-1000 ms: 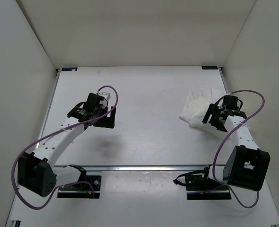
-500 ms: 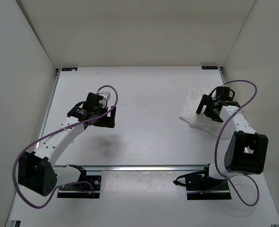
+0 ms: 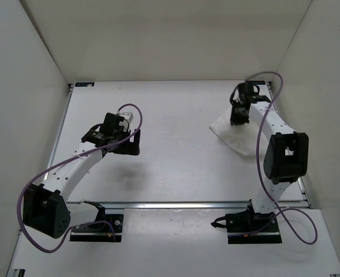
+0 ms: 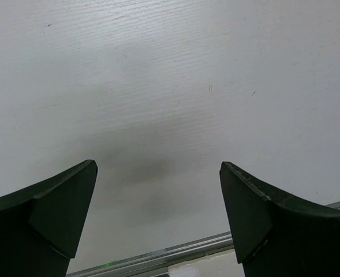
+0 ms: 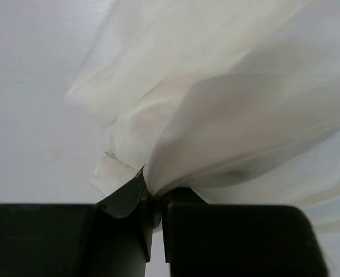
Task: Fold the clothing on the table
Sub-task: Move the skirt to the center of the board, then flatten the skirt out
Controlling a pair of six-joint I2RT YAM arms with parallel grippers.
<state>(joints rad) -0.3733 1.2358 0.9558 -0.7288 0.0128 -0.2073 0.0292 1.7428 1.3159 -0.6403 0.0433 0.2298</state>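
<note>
The right gripper [image 5: 152, 199] had swung to the clothing's [image 5: 233, 104] far edge and clamped a pleat, probably moving the clothing to the middle of the table, while the left gripper [image 4: 158, 196] gaped empty.

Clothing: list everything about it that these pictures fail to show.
- Top view: the right arm covers the right side of the clothing; the garment type is too small and bunched to tell.
- Right wrist view: it runs off the top and right edges; the fold pinched in the right claw hides what lies beneath.
- Left wrist view: only table shows between the open left claw; no clothing.
</note>
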